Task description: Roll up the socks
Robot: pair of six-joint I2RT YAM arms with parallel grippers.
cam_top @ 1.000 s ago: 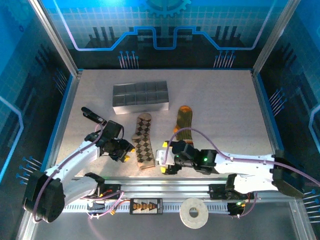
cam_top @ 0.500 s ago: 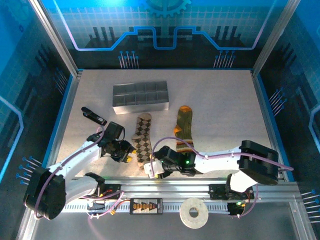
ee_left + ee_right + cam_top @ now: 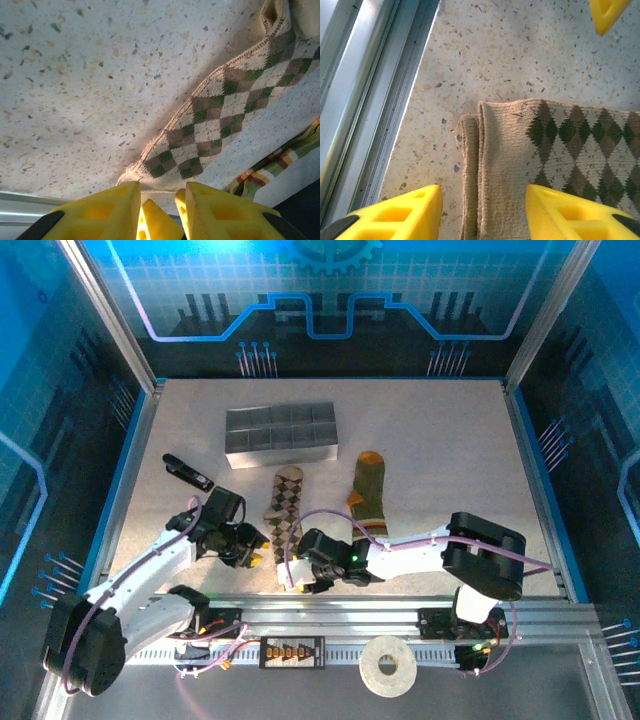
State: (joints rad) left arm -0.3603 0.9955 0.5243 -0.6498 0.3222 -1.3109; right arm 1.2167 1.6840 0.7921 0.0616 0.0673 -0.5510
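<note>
1. The argyle sock (image 3: 287, 512) is lying lengthwise near the front middle of the table (image 3: 430, 430). Its near end is stopping just short of the metal rail (image 3: 400, 608) along the front edge.
2. The olive sock (image 3: 368, 490) is lying just to its right. Bare tabletop is opening out beyond both socks on either side.
3. The grey tray (image 3: 280, 430) is sitting well behind the socks, and a black object (image 3: 187, 471) is resting near the left edge.
4. The right gripper (image 3: 482, 200) is straddling the folded near end of the argyle sock (image 3: 560, 145) with its jaws about half open, gripping nothing (whether either finger is touching the knit cannot be told). The rail (image 3: 365, 90) is running close on its left.
5. The left gripper (image 3: 157, 200) is sitting at the left edge of the argyle sock (image 3: 225, 115) with its jaws parted only narrowly, holding nothing. The olive sock (image 3: 280, 160) is showing just beyond.
</note>
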